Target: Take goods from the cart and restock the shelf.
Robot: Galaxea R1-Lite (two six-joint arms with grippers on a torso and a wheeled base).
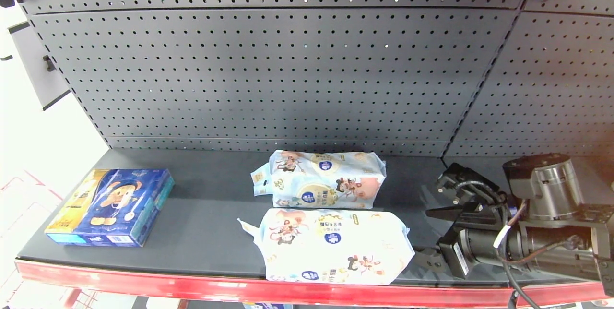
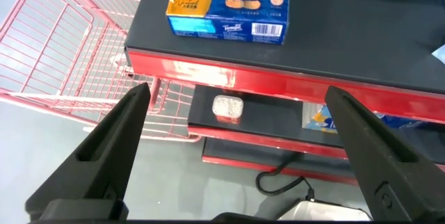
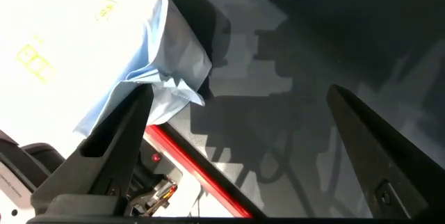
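On the dark shelf [image 1: 211, 203] lie a blue box [image 1: 112, 206] at the left and two pale printed soft packs in the middle: a rear pack [image 1: 324, 179] and a front pack [image 1: 331, 246] by the red lip. My right gripper [image 1: 431, 234] rests low over the shelf just right of the front pack, open, with nothing between its fingers; in the right wrist view the front pack [image 3: 76, 36] lies beside one fingertip of this gripper [image 3: 236, 154]. My left gripper [image 2: 236, 154] hangs open and empty below the shelf front, with the blue box [image 2: 229, 1] above and the red wire cart [image 2: 62, 50] beside it.
A perforated back panel [image 1: 288, 74] closes the shelf behind. The red front lip [image 1: 192, 285] runs along its edge. A lower shelf holds a small silver packet [image 2: 227, 108] and a blue printed pack [image 2: 320, 118]. Bare shelf lies between the blue box and the packs.
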